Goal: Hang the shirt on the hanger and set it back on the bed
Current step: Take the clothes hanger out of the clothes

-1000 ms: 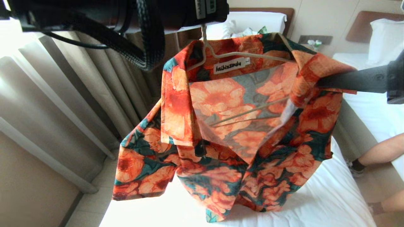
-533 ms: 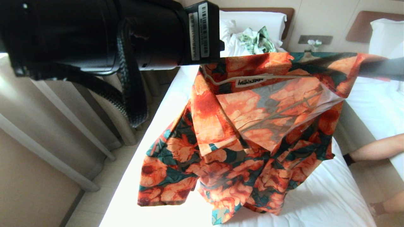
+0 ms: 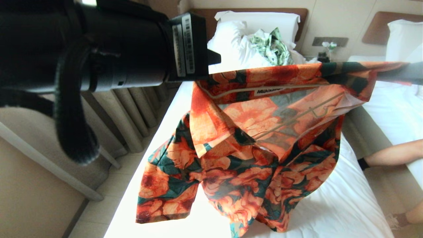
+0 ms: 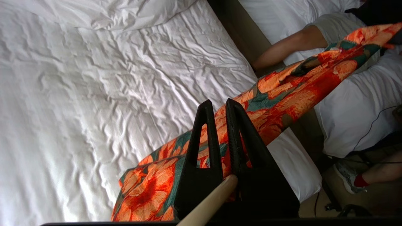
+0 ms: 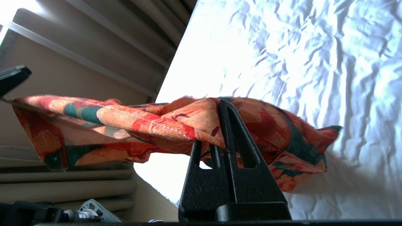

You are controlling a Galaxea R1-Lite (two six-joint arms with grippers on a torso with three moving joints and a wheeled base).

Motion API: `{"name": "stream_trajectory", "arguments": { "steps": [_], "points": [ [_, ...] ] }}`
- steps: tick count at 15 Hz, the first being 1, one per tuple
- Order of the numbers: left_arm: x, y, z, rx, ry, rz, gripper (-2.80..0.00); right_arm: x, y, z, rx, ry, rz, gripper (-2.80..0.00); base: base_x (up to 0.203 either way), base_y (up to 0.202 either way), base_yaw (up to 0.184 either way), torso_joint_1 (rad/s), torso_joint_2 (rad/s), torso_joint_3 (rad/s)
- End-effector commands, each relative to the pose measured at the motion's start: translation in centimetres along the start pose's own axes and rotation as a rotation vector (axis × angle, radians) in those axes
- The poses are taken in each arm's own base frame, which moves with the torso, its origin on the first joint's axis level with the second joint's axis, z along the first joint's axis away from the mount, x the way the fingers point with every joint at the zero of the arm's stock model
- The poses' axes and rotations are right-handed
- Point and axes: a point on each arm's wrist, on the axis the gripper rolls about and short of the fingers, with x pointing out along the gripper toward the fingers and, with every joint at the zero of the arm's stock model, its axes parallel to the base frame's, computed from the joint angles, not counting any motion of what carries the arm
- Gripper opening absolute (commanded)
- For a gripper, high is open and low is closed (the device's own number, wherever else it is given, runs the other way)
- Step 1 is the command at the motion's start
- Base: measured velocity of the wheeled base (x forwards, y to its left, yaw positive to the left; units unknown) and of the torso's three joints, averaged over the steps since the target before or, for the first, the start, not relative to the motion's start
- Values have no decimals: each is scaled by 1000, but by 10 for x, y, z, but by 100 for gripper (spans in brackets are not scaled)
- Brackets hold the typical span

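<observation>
Shirt (image 3: 251, 145) hangs in the air over the bed (image 3: 347, 205), stretched between your two arms; the hanger (image 3: 231, 92) is only partly inside it, its cream wire passes under the neck label and shows through the thin cloth lower down. Your left gripper (image 4: 217, 106) has its fingers nearly closed; in the left wrist view the cream wire of the hanger runs out between them, with shirt cloth just beyond the tips, so I judge it holds the hanger at the collar end. Your right gripper (image 5: 226, 106) has its fingers fully closed on the shirt's other shoulder, at the right edge of the head view.

Compared with one second ago, the collar line has dropped a little; the shirt is still above the sheet; the left arm fills more of the upper left of the head view. The pillow and a leaf-patterned garment (image 3: 271, 44) at the head of the bed, which the shirt covered before, are now open to see.

I think this means the hanging part is still going on and the right shoulder has yet to go on the hanger; the hem is near the sheet but I cannot tell if it touches. A person's leg (image 3: 390, 155) rests between the two beds, near the right shoulder of the shirt; keep the arm away from it.
</observation>
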Motion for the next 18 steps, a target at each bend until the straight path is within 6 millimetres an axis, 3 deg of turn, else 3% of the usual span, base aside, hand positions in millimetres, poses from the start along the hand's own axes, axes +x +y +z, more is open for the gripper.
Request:
{"name": "stream_trajectory", "arguments": {
  "steps": [1,8,14,18],
  "points": [
    [-7,3,-8,6,21,5,-280,6,-3,2,-2,8,-6,-280,0,0,0,0,0,0],
    [-19,1,-10,7,20,-27,-280,27,-12,2,13,49,-15,-280,0,0,0,0,0,0],
    [-19,-3,-26,24,59,-45,-280,39,-14,22,-20,22,-16,-280,0,0,0,0,0,0],
    [-11,-7,-15,-1,-34,-58,-280,70,-18,-15,-22,200,13,-280,0,0,0,0,0,0]
  ]
}}
